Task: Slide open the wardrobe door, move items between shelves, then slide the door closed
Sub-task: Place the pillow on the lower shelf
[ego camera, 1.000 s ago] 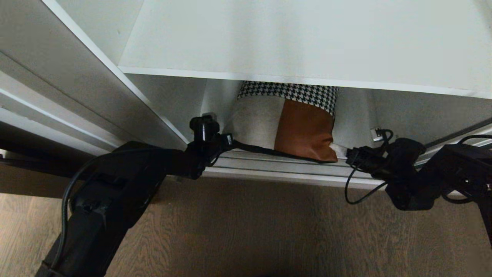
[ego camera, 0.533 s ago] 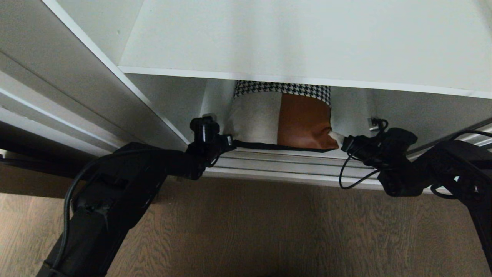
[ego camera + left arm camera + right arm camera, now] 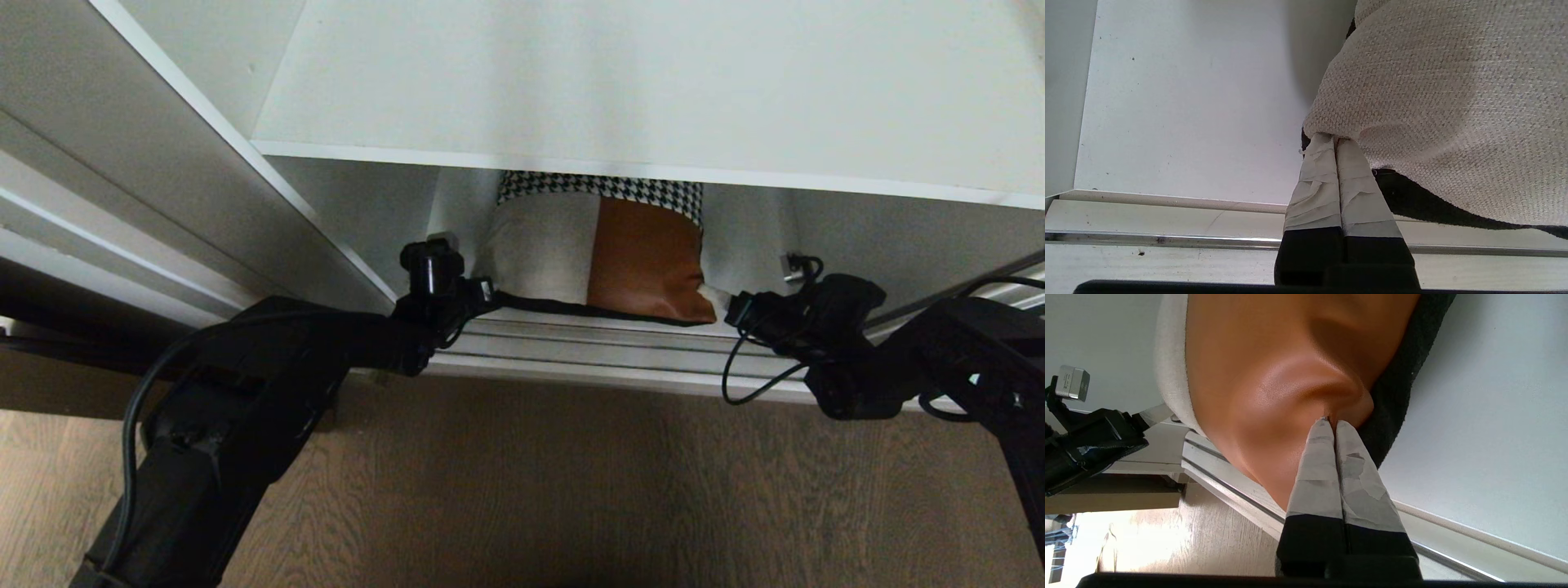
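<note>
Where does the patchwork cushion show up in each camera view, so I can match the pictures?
Head view: the cushion sits centre, under the white shelf, between both grippers.
Left wrist view: its beige fabric fills the upper right, pinched at a corner by the left gripper.
Right wrist view: its brown leather patch fills the upper centre, pinched by the right gripper.
Shared landmark: the silver door track.

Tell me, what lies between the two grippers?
In the head view, only the cushion spans between left gripper and right gripper, each pinching a corner.
</note>
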Tool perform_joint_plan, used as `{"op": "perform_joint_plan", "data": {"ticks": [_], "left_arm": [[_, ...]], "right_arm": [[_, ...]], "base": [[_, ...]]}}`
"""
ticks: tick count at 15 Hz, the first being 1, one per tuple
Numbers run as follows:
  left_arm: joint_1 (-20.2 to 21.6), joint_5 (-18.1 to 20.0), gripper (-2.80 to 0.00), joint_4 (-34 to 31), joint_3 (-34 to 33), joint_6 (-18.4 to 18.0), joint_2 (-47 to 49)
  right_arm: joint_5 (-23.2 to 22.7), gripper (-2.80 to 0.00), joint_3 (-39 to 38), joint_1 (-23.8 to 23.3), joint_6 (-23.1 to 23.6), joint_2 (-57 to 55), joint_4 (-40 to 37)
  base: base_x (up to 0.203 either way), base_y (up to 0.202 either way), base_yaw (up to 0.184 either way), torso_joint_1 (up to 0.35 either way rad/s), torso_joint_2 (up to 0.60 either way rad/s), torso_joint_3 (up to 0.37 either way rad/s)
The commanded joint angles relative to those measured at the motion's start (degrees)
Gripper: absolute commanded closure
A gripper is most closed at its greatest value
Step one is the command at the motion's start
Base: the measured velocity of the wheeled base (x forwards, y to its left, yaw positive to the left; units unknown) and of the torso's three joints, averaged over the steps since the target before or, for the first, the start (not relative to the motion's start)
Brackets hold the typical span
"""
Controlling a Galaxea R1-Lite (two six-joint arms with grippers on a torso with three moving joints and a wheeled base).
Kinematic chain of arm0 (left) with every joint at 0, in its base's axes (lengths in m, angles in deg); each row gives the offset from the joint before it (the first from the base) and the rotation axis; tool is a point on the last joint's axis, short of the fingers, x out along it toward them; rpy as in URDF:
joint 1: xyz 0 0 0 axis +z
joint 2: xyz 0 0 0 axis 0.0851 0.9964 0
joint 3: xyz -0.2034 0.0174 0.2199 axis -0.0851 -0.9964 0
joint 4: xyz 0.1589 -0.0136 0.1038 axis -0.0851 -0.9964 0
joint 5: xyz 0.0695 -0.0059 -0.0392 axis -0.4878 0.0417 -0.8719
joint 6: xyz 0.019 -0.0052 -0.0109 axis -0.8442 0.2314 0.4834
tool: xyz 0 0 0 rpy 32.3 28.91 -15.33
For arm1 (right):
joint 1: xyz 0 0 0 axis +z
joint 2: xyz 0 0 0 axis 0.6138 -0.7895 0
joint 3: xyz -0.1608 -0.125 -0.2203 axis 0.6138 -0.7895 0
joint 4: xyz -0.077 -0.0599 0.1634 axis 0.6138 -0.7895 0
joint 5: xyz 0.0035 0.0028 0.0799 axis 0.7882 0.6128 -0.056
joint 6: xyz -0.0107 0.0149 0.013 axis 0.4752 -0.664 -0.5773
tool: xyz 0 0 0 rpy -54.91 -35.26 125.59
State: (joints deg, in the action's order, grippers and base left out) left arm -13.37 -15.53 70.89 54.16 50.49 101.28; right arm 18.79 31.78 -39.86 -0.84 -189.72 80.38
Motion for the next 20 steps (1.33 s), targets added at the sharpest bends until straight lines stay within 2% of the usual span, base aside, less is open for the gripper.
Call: {"op": "perform_joint_plan", "data": {"ticks": [1, 5, 7, 9, 11, 14, 16, 20], "left_arm": [[-0.03, -0.02, -2.8, 0.08, 0.01, 0.09, 0.09], [-0.03, -0.29, -2.8, 2.55, -0.11, 0.03, -0.51], [-0.11, -2.26, -2.8, 5.17, -0.43, -0.27, -1.05], [-0.16, -3.47, -2.8, 8.46, -1.08, -1.57, -1.68], [-0.48, -3.69, -2.8, 12.25, -4.5, -3.09, -3.12], [-1.11, -3.02, -2.8, 15.16, -10.72, -4.11, -6.44], [-1.28, -0.87, -2.8, 16.1, -14.12, -4.28, -6.83], [-1.35, -0.36, -2.8, 19.62, -15.38, -4.65, -8.14]], "right_arm": [[-0.23, 0.0, -0.34, -0.02, -0.17, 0.57, 0.34], [-0.31, 0.0, -1.82, -0.02, 0.06, 1.21, 0.83], [-0.32, 0.0, -1.92, -0.02, 0.1, 1.14, 0.78], [-0.32, 0.0, -1.66, -0.02, 0.1, 0.79, 0.78], [-0.32, 0.0, -1.7, -0.02, 0.1, 0.82, 0.78], [-0.32, 0.0, -1.4, -0.02, 0.27, 0.53, 0.78], [-0.32, 0.0, -1.31, -0.02, 0.18, 0.53, 0.78], [-0.32, 0.0, -1.57, 0.07, 0.18, 0.88, 0.42]], "base": [[0.0, 0.0, 0.0, 0.0, 0.0, 0.0], [0.0, 0.0, 0.0, 0.0, 0.0, 0.0], [0.0, 0.0, 0.0, 0.0, 0.0, 0.0], [0.0, 0.0, 0.0, 0.0, 0.0, 0.0], [0.0, 0.0, 0.0, 0.0, 0.0, 0.0], [0.0, 0.0, 0.0, 0.0, 0.0, 0.0], [0.0, 0.0, 0.0, 0.0, 0.0, 0.0], [0.0, 0.0, 0.0, 0.0, 0.0, 0.0]]}}
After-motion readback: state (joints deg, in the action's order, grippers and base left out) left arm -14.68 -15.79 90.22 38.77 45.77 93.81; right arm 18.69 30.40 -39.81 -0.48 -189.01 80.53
